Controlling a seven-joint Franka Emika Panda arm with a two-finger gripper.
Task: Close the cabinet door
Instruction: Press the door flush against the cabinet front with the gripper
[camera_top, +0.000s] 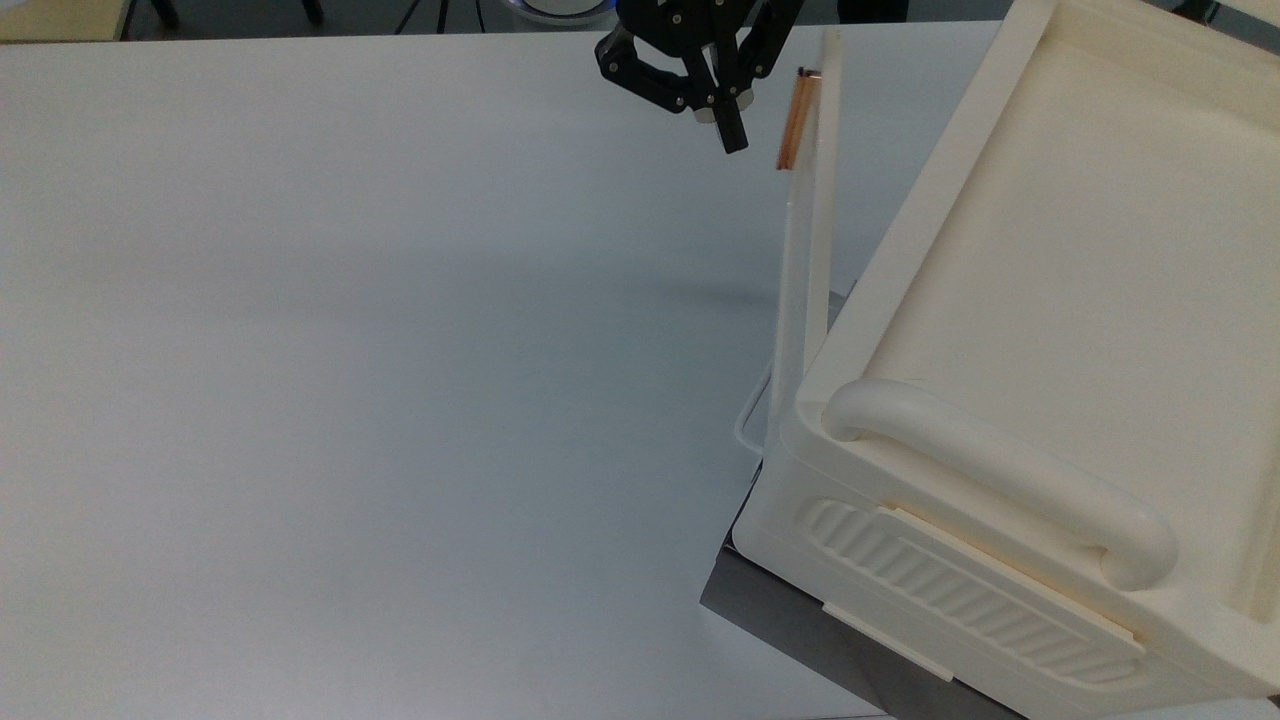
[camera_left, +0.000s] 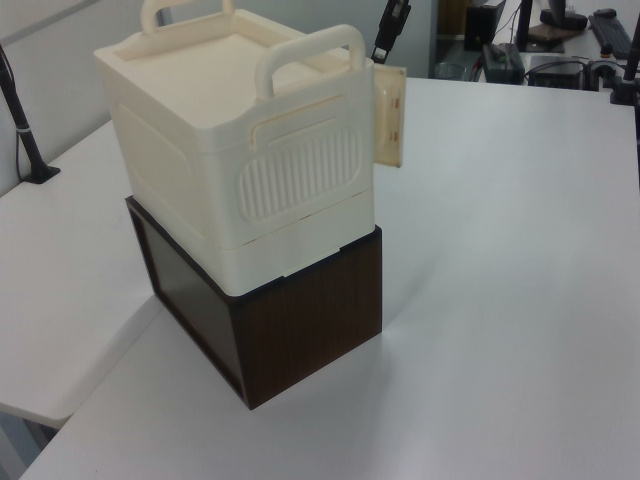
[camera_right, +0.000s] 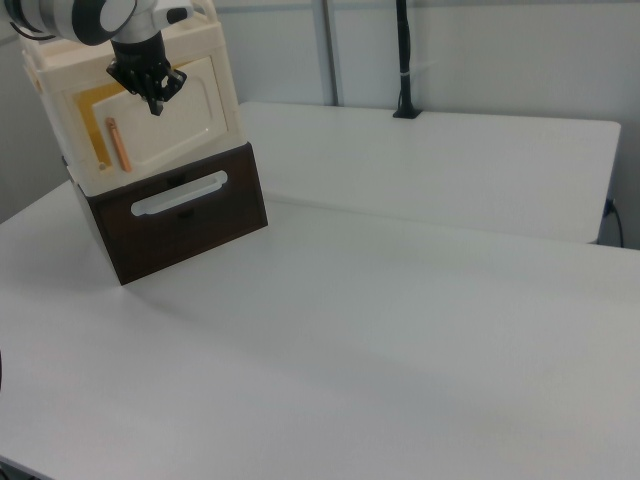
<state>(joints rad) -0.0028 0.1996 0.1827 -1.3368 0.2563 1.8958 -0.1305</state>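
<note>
Your gripper (camera_top: 733, 135) hangs clenched and empty, fingers pressed together, just beside the cabinet door's (camera_top: 806, 250) free end and apart from its copper handle (camera_top: 792, 120). One cream cabinet (camera_top: 1050, 330) sits on one dark brown drawer box (camera_left: 300, 320), with two rounded grab handles (camera_left: 310, 52) on top and one ribbed side panel (camera_left: 300, 175). The single door stands ajar, hinged at the cabinet's near corner in the top view. Its long axis runs away from that corner toward the table's (camera_top: 350, 400) far edge, at a narrow angle to the cabinet front. In the right view, the door (camera_right: 165, 115) lies nearly flat against the cabinet, its handle (camera_right: 118, 145) upright, above the drawer's one white pull (camera_right: 180, 193).
</note>
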